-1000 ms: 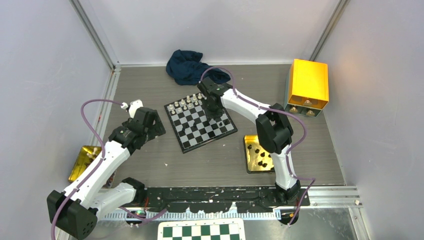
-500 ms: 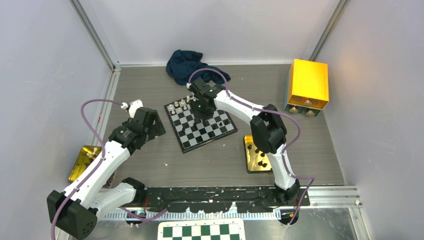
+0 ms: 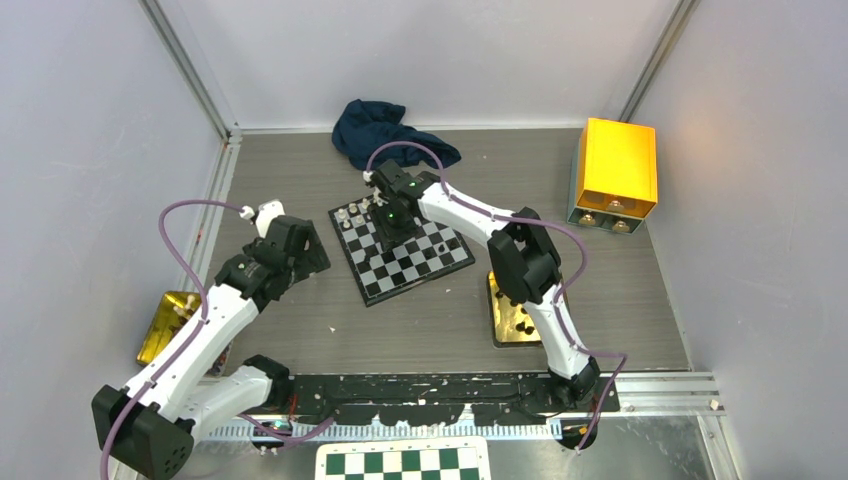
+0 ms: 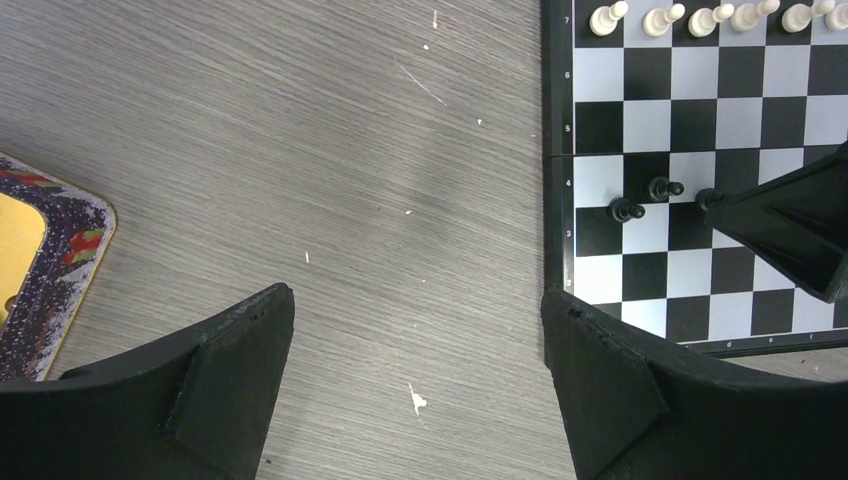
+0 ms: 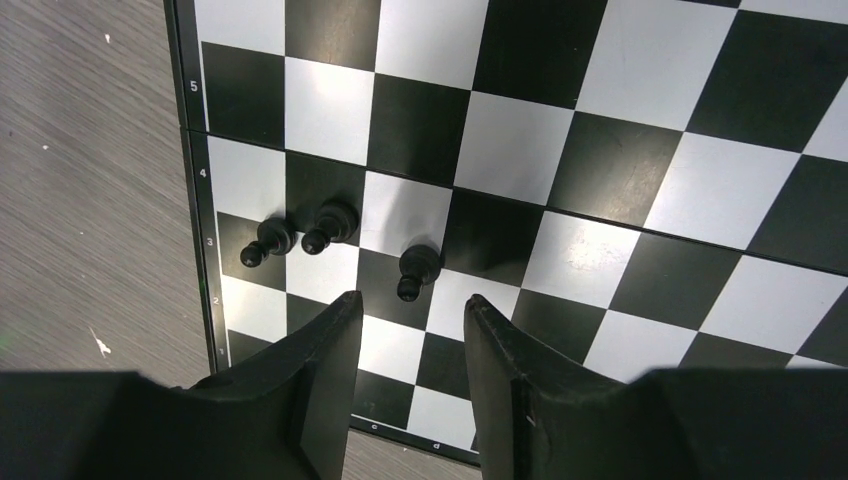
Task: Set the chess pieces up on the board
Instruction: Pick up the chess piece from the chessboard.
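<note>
Black pawn [image 5: 416, 268] stands released; right gripper [image 5: 412, 330] has shifted left across board [image 5: 620, 180].

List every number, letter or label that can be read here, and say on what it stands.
"7", "6", "5", "4", "3", "2": side border of the board, left wrist view.
"5", "4", "3", "2", "1": same border, right wrist view.
"c", "d": its bottom border, right wrist view.
Other border letters: too small; nothing else.

Grey wood-grain tabletop [image 3: 420, 320] w/ plain white walls [image 3: 450, 60], metal corner posts [image 3: 190, 68]
</note>
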Available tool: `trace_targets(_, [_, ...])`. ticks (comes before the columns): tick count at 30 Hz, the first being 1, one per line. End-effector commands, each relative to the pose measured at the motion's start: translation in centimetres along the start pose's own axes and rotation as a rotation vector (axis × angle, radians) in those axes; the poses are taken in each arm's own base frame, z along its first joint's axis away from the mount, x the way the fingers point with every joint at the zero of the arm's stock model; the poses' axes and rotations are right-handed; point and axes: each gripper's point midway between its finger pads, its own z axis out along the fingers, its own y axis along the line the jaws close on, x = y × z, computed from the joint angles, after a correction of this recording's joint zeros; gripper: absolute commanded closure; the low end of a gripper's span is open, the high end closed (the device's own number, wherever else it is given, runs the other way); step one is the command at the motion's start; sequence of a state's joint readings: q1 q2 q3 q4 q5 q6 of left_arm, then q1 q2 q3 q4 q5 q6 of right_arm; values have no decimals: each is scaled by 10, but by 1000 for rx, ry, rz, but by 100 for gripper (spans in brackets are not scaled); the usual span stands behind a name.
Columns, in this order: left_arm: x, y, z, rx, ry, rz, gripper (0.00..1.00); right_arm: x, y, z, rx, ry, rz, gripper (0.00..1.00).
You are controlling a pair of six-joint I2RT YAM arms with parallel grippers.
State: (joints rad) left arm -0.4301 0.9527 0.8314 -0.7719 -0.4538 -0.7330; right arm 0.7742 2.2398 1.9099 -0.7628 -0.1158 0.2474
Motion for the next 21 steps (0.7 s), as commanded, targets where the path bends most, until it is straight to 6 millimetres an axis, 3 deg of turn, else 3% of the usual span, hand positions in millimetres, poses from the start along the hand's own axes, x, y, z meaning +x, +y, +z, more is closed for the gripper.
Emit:
trace_targets(1, [-7,3,-2,-9,-39,-15,6,-24,7,-6,-15,-70,-23,53])
trace_targets(21, [-6,4,0,-11,-47,-5,6,-17,3,3,16,-36,-26,69])
